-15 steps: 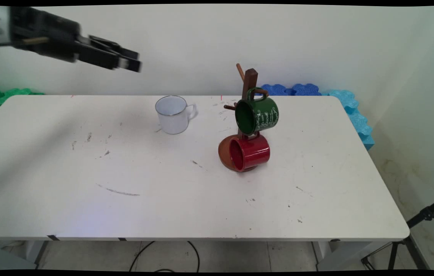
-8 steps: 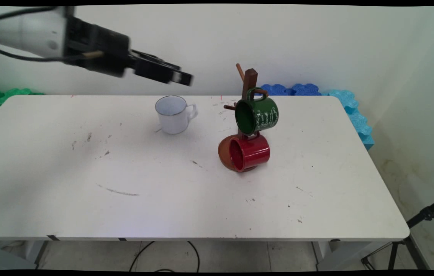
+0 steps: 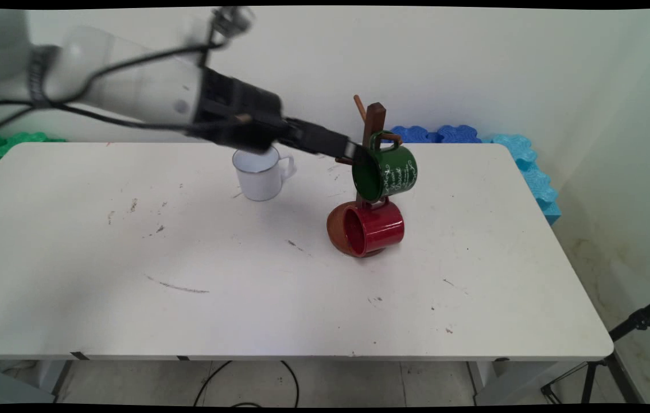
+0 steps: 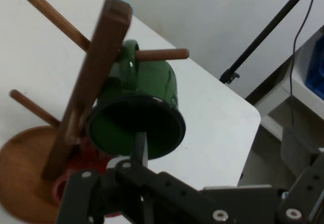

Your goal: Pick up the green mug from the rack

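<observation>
Pincer [image 3: 353, 152] wide open, tip at green mug [image 3: 385, 172] rim on wooden rack [image 3: 372, 123]. Risk: bumped mug, toppled rack.

Lab: scuffed white table [image 3: 244, 321], tripod [image 3: 617, 355], foam mats [image 3: 525, 166]

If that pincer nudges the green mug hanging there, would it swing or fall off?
The green mug hangs by its handle on a peg of the wooden mug tree, so it would probably swing, not stay put. Its surface looks glossy, so likely slippery. The tree looks slim on a round base, so a hard shove might rock it.
</observation>
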`<state>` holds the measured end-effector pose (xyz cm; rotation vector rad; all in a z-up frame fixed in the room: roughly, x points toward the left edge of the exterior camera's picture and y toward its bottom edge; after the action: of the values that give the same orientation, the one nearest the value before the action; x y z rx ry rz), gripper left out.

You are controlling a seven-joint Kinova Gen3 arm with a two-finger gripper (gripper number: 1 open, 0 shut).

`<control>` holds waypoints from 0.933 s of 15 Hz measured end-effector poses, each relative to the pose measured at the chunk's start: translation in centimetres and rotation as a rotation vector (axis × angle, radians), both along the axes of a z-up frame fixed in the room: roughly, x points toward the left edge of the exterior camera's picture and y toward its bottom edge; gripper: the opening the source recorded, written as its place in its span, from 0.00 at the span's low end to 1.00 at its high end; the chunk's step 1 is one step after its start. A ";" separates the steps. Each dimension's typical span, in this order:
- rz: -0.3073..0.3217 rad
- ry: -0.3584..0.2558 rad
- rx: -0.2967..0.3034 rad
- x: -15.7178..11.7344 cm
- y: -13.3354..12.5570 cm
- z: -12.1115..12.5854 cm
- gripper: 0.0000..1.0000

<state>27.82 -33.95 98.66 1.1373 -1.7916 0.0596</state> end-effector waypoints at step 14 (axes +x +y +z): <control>0.063 0.005 0.053 -9.3 -3.8 -7.2 1.00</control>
<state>18.55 -37.71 91.41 1.2309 -1.7617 0.0471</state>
